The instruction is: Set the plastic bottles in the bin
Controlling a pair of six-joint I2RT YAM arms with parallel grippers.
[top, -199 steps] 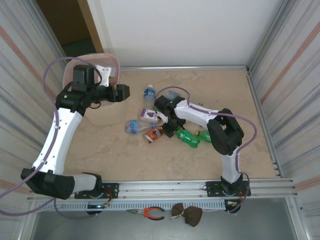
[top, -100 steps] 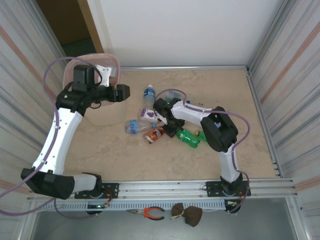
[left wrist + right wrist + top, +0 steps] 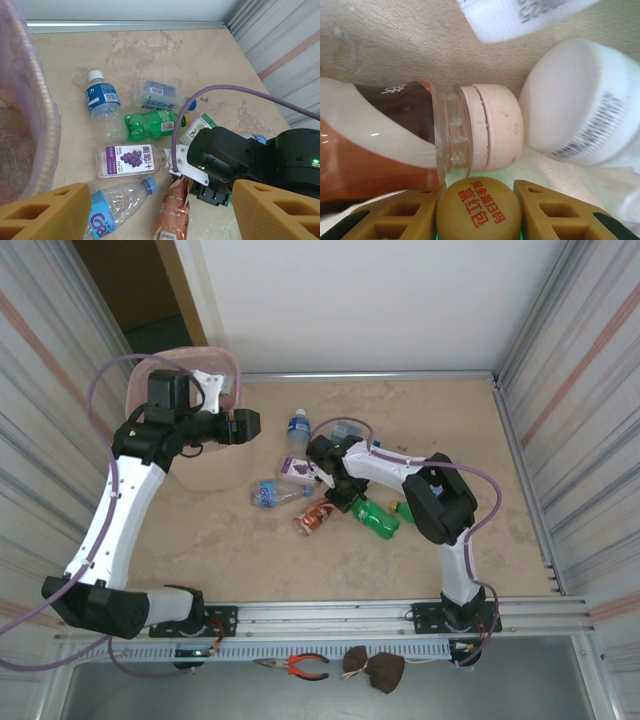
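Observation:
Several plastic bottles lie mid-table: a grape-label one (image 3: pixel 130 161), a blue-label one (image 3: pixel 105 102), a blue-capped clear one (image 3: pixel 117 205), a green one (image 3: pixel 150 125) and a brownish one (image 3: pixel 315 518). My right gripper (image 3: pixel 345 502) is low among them. Its fingers (image 3: pixel 400 217) are shut on the gold cap (image 3: pixel 479 207) of a green bottle (image 3: pixel 375 518). The brownish bottle's white-capped neck (image 3: pixel 495 132) lies just beyond it. My left gripper (image 3: pixel 245 427) hangs open and empty beside the pink bin (image 3: pixel 185 358). Its fingers (image 3: pixel 45 212) frame the pile from above.
Crushed clear bottles lie inside the bin (image 3: pixel 40 115). A clear crushed bottle (image 3: pixel 160 95) and a white-and-green labelled one (image 3: pixel 200 127) lie behind the right arm. Ribbed walls close in both sides. Pliers (image 3: pixel 300 667) lie off the table's front rail.
My right gripper has closed on the gold cap. Its arm moved only a little, and the brownish bottle slid slightly toward the front. The left arm has stayed still.

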